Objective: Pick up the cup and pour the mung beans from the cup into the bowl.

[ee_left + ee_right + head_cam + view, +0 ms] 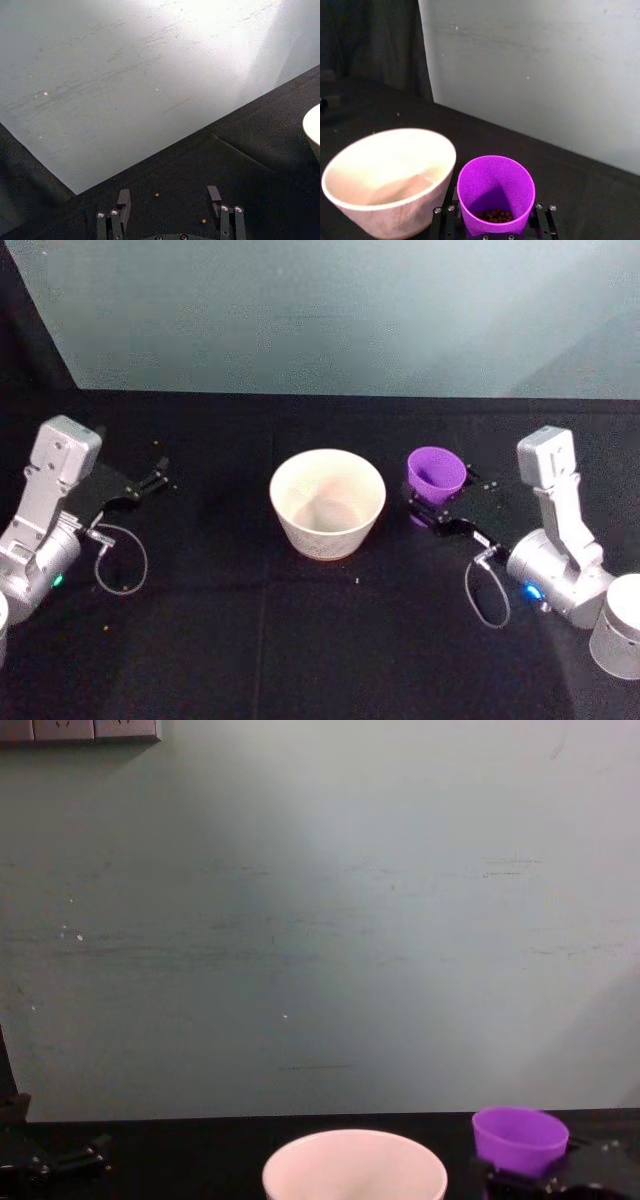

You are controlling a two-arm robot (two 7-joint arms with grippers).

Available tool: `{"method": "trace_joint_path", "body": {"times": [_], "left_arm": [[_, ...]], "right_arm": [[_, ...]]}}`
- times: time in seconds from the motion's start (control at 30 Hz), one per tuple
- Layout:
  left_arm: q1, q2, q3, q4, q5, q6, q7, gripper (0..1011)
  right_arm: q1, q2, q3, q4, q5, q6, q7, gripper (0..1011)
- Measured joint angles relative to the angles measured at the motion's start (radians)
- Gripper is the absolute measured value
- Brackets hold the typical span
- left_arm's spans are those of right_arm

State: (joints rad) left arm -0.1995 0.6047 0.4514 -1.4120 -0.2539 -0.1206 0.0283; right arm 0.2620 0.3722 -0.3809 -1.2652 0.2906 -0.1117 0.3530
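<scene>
Left gripper (152, 480) idles spread nr left edge of tabletop (300, 640); large round white bowl (326, 536) sits mid-tabletop w/ small purple plastic cup (436, 475) just right of it, pinched by right gripper (428, 510), so tipping too early or fast prob sends mung beans (494, 216) past the rim, or smooth cup slips.

Chest view: large round white bowl (355, 1160) cut by bottom edge, inside hidden. Small purple plastic cup (520, 1132): lower part hidden behind black right tool (528, 1178), which is also cut by bottom edge.
Right wrist view: cup base and bowl base cut by frame edge. Dark mung beans (494, 216) partly hidden by cup's near wall, amount unclear.
Left wrist view: bowl cut to sliver at edge. Left tool (168, 192) body cut off. Two pale specks (157, 194) on black tabletop (260, 150) too small to identify.
</scene>
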Motion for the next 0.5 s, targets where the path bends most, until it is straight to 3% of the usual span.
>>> {"method": "trace_joint_path", "body": {"times": [0.33, 0.5], "left_arm": [[0.000, 0.000, 0.000, 0.000, 0.000, 0.000, 0.000, 1000], [0.000, 0.000, 0.000, 0.000, 0.000, 0.000, 0.000, 1000]], "right_arm": [[-0.024, 0.023, 0.053, -0.155, 0.013, 0.079, 0.012, 718], [-0.022, 0.025, 0.064, -0.188, 0.014, 0.110, 0.020, 718]]}}
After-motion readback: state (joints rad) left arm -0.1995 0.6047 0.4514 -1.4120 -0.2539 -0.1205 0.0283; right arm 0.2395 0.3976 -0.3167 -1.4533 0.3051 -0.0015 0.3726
